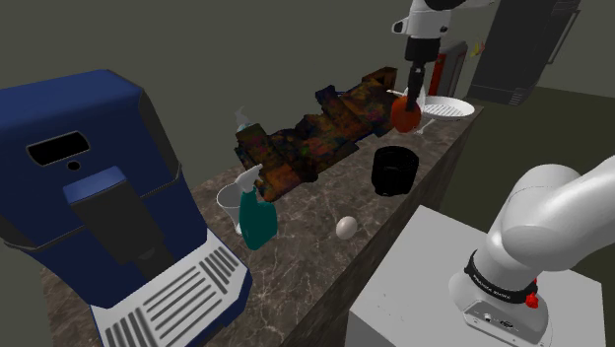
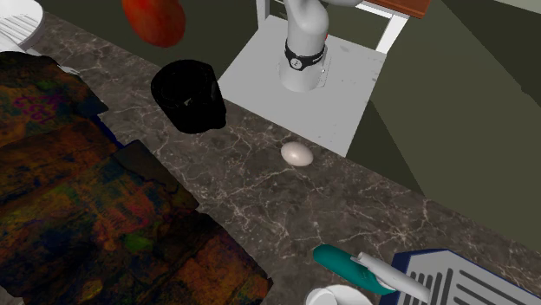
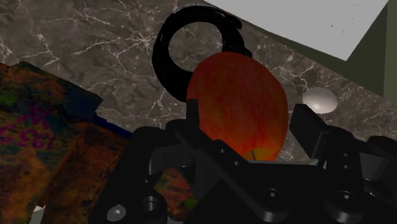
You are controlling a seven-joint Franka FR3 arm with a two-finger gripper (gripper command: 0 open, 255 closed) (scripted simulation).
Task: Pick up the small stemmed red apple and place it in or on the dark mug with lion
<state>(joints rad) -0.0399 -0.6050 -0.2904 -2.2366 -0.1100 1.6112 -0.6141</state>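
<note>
Red-orange, the small rounded apple (image 3: 236,102) sits clamped in the all-black two-finger gripper (image 1: 408,101), held clear of the dark marbled counter (image 2: 364,204) near the squat black mug (image 1: 395,170), apparently so it can clear the rim.

No word or number reads for certain. The nearest thing to writing is on the dark, many-coloured patchwork object (image 3: 44,146) that lies along the marble counter's (image 3: 95,38) edge away from the stand. There, a short row of magenta marks (image 3: 30,137) is shaped like three digits, perhaps 193, but it is turned and smeared, so the reading is unsure. In the second exterior view the same object carries a purple scrawl (image 2: 35,108), not legible. The black band (image 2: 303,59) around the arm's base bears a small pale emblem, too small to read. In the shoulder view that band shows faint pale lettering (image 1: 496,283), also unreadable.
</note>
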